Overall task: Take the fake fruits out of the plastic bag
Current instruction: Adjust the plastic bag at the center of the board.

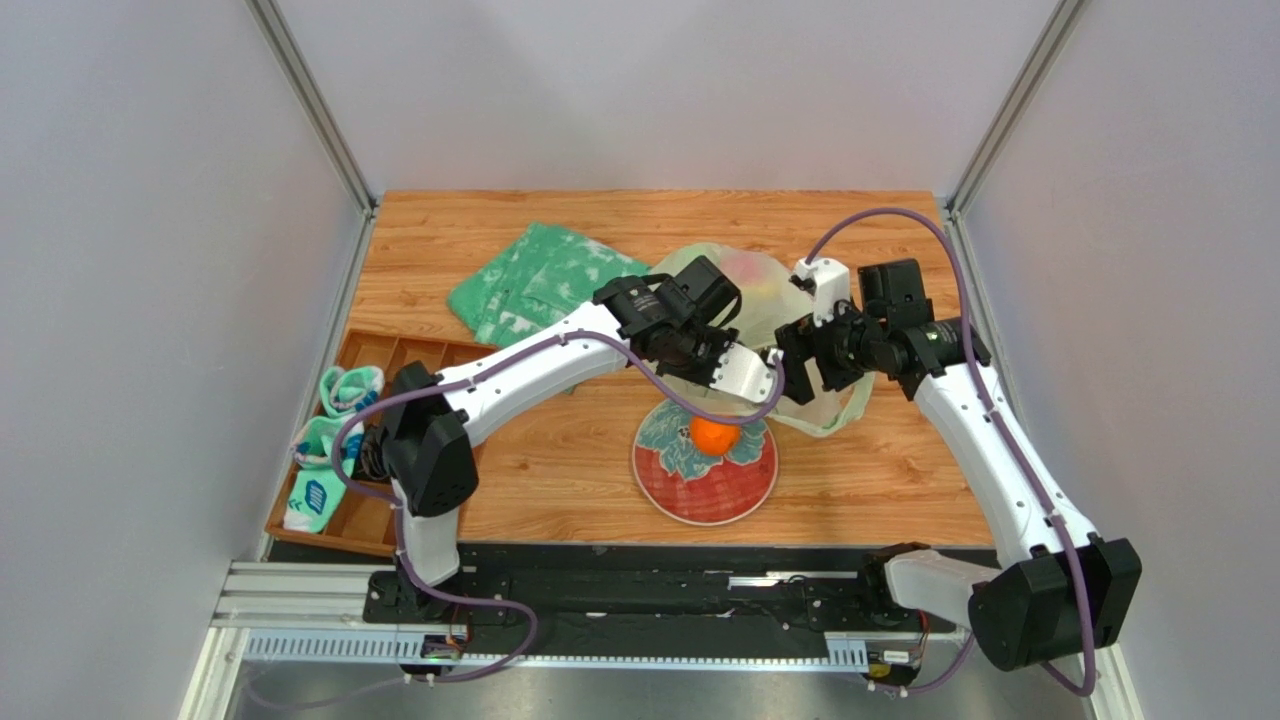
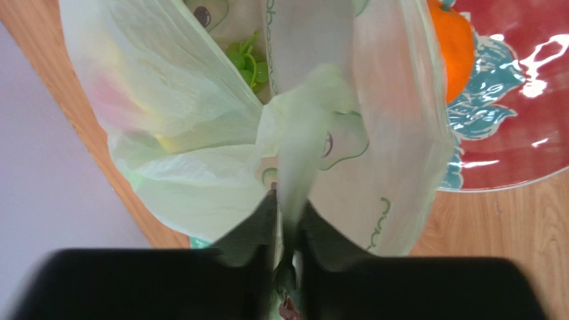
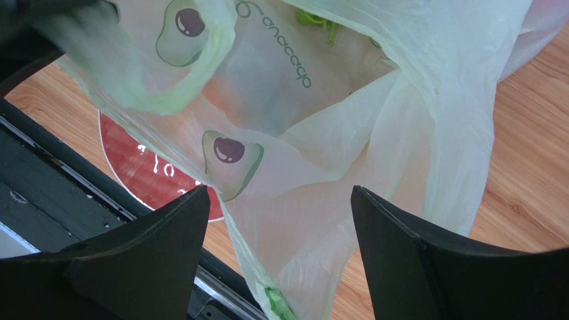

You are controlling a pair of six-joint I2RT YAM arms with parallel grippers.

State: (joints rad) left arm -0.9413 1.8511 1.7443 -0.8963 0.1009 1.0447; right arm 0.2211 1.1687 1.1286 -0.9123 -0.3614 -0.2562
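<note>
the left hand (image 2: pixel 287 203) is pinching a gathered fold of the plastic bag (image 2: pixel 194 133), which sits mid-counter (image 1: pixel 571 465) just behind the red plate (image 1: pixel 706 492). the right hand (image 3: pixel 279 197) is spread wide, with bag film hanging between its fingers. the orange (image 1: pixel 714 437) rests on the plate. a green grape cluster (image 2: pixel 246 59) shows inside the bag.

Plastic bag (image 3: pixel 320 120): pale green, crinkled, avocado-printed; filled the frame from 12 o'clock to centre.
Right gripper (image 3: pixel 279 193): fingers spread wide at 7 and 5 o'clock, bag film hanging between them.
Plate (image 3: pixel 143 177): red, at 9 o'clock, behind the bag.
Table (image 3: pixel 527 167): wood, at 3 o'clock.
</note>
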